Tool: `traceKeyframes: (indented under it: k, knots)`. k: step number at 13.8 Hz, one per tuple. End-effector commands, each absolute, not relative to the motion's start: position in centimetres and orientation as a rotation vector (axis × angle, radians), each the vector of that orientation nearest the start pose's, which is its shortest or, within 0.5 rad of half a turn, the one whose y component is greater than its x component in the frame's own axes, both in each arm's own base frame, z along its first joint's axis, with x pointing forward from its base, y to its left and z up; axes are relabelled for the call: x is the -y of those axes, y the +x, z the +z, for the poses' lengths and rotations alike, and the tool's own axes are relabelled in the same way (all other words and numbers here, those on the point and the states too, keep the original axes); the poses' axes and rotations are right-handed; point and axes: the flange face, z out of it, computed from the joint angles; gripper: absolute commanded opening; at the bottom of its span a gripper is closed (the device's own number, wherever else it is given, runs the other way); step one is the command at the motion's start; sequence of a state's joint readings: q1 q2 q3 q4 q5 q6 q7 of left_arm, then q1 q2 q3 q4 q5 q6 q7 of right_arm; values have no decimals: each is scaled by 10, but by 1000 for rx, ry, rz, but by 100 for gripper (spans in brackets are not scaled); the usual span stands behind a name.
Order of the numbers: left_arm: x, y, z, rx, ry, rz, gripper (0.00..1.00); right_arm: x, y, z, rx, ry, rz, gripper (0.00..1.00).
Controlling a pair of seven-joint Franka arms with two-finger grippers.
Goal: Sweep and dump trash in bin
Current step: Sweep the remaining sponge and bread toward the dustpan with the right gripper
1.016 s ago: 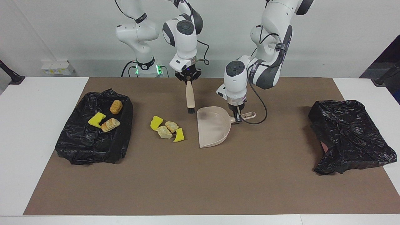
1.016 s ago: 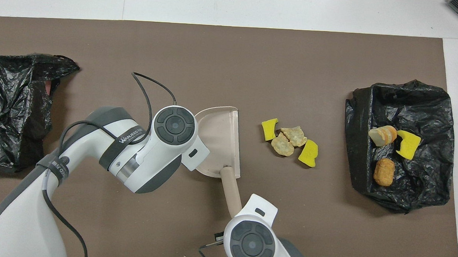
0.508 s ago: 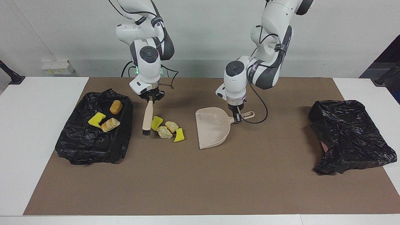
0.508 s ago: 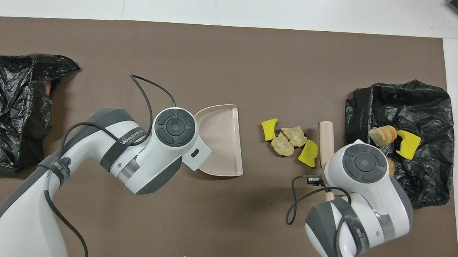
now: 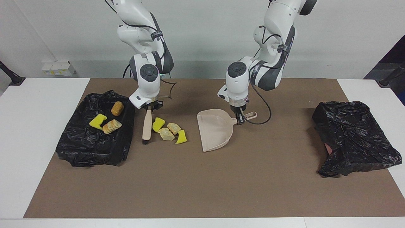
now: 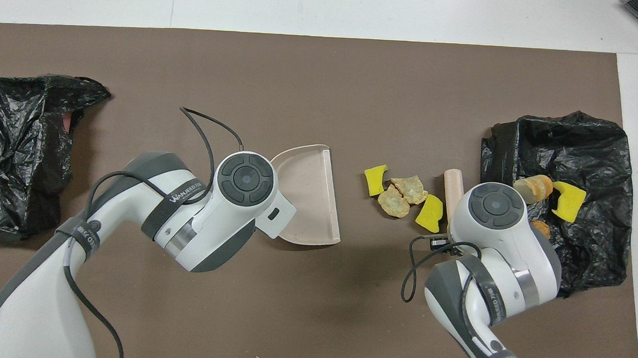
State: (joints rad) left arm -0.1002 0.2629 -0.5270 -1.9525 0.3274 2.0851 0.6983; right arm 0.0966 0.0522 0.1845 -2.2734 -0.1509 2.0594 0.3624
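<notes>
Loose trash, two yellow sponge bits and two tan chunks (image 5: pixel 167 130), lies in a small pile (image 6: pixel 401 196) on the brown mat. My right gripper (image 5: pixel 148 107) is shut on the wooden handle of a brush (image 5: pixel 146 126). The brush hangs with its dark bristles down at the mat, between the pile and the black-lined bin (image 5: pixel 95 145). In the overhead view the brush (image 6: pixel 452 186) is partly hidden by the wrist. My left gripper (image 5: pixel 239 119) is shut on the handle of the beige dustpan (image 5: pixel 215 131). The pan (image 6: pixel 307 200) rests on the mat, its open edge facing the pile.
The bin (image 6: pixel 595 142) at the right arm's end holds three bits: a yellow piece (image 5: pixel 97 121) and two tan chunks (image 5: pixel 111 126). A crumpled black bag (image 5: pixel 354 136) (image 6: pixel 18 150) lies at the left arm's end. White table (image 5: pixel 31 126) surrounds the mat.
My right gripper has carried the brush from beside the dustpan to between the pile and the bin, and lowered it. The dustpan has edged slightly toward the pile.
</notes>
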Motion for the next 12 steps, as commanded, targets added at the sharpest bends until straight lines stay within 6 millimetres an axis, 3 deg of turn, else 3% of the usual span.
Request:
traceKeyframes:
  k: [1, 4, 9, 12]
  knots:
    - [327, 483, 361, -2005, -2207, 138, 0, -167, 496, 304, 24, -3204, 403, 0]
    - [327, 482, 361, -2007, -2205, 135, 0, -224, 489, 314, 82, -3119, 379, 0]
    - [325, 479, 357, -2022, -2192, 146, 0, -282, 473, 310, 50, -2940, 389, 0]
    - [323, 479, 355, -2049, -2169, 146, 0, -311, 473, 324, 39, -2815, 403, 0]
